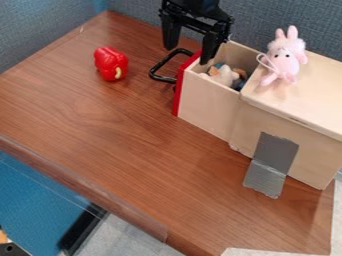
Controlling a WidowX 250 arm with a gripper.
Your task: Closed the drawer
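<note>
The drawer (206, 105) stood pulled out from the wooden box (315, 155), toys (226, 75) inside it. Near its black handle (155, 68) hung the gripper (187, 55), released, its 2 fingers spread. A pink rabbit (286, 61) sat atop the box, a red toy (107, 61) on the table (120, 130).

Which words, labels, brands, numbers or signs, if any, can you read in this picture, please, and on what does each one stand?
None: I can read no text here.
The drawer, the grey tape, the pink plush toy and the red toy show no readable words or numbers.
A faint mark on the edge of the wooden box's top is too small to tell whether it is print.
</note>
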